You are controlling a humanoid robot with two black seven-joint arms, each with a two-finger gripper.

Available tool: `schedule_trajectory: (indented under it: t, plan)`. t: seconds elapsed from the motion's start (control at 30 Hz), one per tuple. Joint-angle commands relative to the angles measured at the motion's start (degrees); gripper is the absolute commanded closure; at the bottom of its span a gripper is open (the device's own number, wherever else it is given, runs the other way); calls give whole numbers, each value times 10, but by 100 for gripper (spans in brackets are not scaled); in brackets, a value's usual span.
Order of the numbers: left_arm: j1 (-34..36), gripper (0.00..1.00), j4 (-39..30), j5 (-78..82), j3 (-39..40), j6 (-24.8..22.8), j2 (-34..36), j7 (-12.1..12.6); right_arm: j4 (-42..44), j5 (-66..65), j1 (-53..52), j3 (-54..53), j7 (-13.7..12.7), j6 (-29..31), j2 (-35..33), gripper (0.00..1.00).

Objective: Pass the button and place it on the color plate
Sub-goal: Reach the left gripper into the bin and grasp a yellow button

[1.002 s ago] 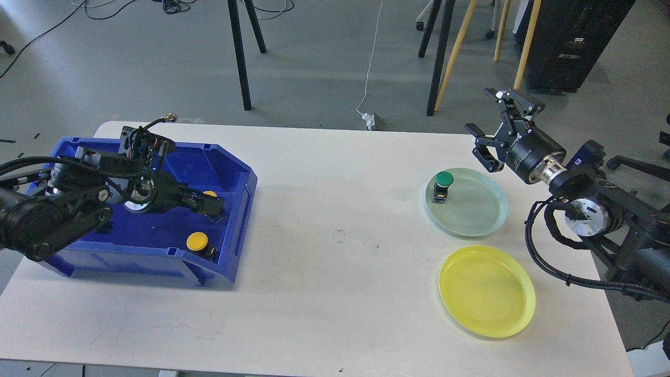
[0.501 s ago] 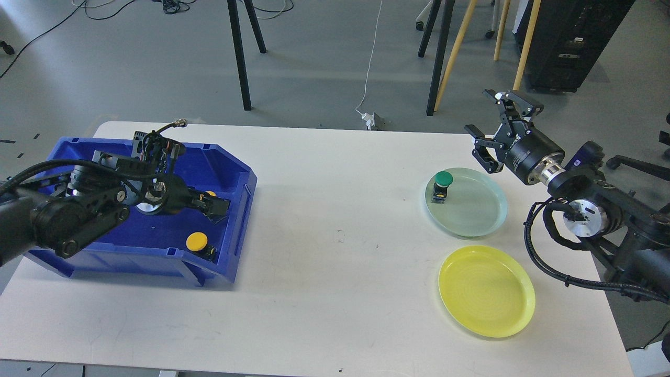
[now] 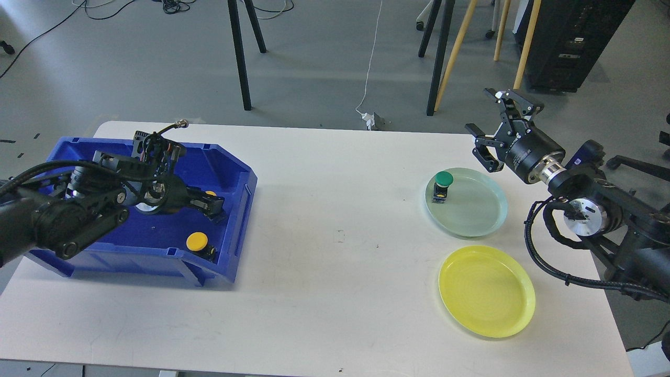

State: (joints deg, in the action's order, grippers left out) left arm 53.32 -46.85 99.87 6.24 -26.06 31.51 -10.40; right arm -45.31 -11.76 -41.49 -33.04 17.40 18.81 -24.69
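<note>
Down inside the blue bin at the table's left end, my left gripper reaches low over a yellow button that shows only as a sliver behind its fingers; they are dark and seen nearly end-on, so I cannot tell whether they are spread or already pinching it. A second yellow button sits nearer the bin's front wall, apart from the gripper. To do this pick well, I judge I should settle the fingers squarely either side of the button's body, not its domed cap, and lift straight up to clear the bin wall before swinging toward the middle. My right gripper waits above the table's far right with its fingers spread wide, holding nothing. A green button already stands on the pale green plate; the yellow plate lies bare, awaiting this one.
</note>
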Motion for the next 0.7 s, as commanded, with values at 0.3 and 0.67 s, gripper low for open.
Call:
schedule_trajectory:
  t: [0.3, 0.67]
  plan:
    - [6, 76, -27, -5, 2, -8, 19, -4, 10, -2, 0, 1, 0, 0, 5, 22]
    - [38, 76, -202, -28, 23, -19, 186, -4, 29, -7, -1, 2, 0, 4, 27, 20]
